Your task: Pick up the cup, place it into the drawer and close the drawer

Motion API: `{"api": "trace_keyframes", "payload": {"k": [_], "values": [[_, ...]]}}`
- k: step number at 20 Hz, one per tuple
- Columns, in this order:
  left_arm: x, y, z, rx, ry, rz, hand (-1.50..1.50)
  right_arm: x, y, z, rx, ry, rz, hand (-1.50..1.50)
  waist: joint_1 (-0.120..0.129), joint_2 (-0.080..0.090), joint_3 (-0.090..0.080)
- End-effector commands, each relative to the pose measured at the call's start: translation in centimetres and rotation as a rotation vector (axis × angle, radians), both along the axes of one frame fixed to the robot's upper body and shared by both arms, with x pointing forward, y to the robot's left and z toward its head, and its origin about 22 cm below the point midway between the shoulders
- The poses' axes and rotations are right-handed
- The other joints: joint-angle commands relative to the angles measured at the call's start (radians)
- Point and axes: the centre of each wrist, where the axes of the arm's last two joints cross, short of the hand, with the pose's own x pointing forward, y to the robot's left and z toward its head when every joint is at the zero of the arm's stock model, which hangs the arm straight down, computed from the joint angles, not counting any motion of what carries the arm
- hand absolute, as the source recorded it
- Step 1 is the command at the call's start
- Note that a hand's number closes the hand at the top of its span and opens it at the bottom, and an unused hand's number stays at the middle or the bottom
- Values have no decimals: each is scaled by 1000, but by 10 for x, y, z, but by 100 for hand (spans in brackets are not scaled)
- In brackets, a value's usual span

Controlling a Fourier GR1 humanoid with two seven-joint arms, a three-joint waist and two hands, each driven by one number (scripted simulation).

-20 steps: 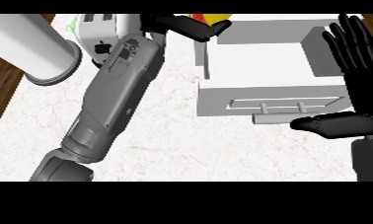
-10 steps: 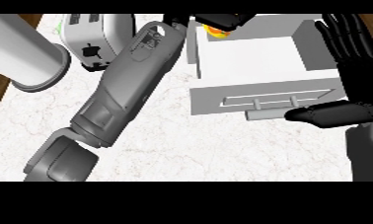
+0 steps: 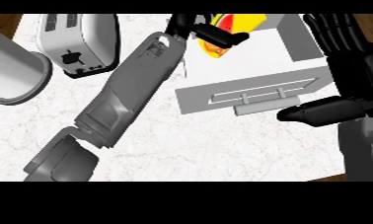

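1. Two grey forearms come in from the lower edge over a white marbled bench [image 3: 146, 149] with faint veining; a strip of brown wood shows at its corners.
2. At the upper left stands a white boxy toaster [image 3: 80, 43] with two top slots and a black lever on its front face. Beside it, at the left edge, lies a plain white cylinder [image 3: 22, 77] with a smooth matte side.
3. A white open drawer [image 3: 251, 92], box-shaped with flat panels and a pale bar handle on its front, sits at the upper right, its inside showing behind the front panel.
4. The yellow cup [image 3: 237, 25], glossy with red and green markings, is tilted at the drawer's far left corner, over the drawer's inside, its middle partly hidden by the thumb.
5. The left forearm slants up from the lower left to the top centre. The black left hand [image 3: 207, 30] is curled round the cup, one finger lying across its front.
6. The black right hand [image 3: 342, 70] stands at the right edge, fingers straight and pointing up, spread slightly, holding nothing; its thumb juts left, just beside the drawer's front right corner near the handle.
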Motion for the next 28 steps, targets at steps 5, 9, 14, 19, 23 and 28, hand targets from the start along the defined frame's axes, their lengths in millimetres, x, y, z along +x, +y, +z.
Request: {"api": "trace_keyframes", "payload": {"k": [5,9,14,19,23,28], "values": [[-5,7,-23,-83,6,3,-150,2,13,9,-4,-20,130,-150,-54,14,-1],[-8,7,-22,-223,-3,-31,-150,3,36,-4,23,22,322,150,-48,12,-2],[-7,1,-2,-395,-99,-57,-150,3,50,-7,-75,78,558,150,-31,11,-3],[-4,-3,7,-416,-132,11,-150,-5,42,-6,-436,183,594,150,12,-8,-3],[-5,2,-6,-418,-114,47,-150,-15,35,-18,-589,239,500,-150,57,-20,-2],[-7,8,-14,-489,-94,54,-150,-23,44,-51,-759,202,336,-150,113,-27,-1]]}}
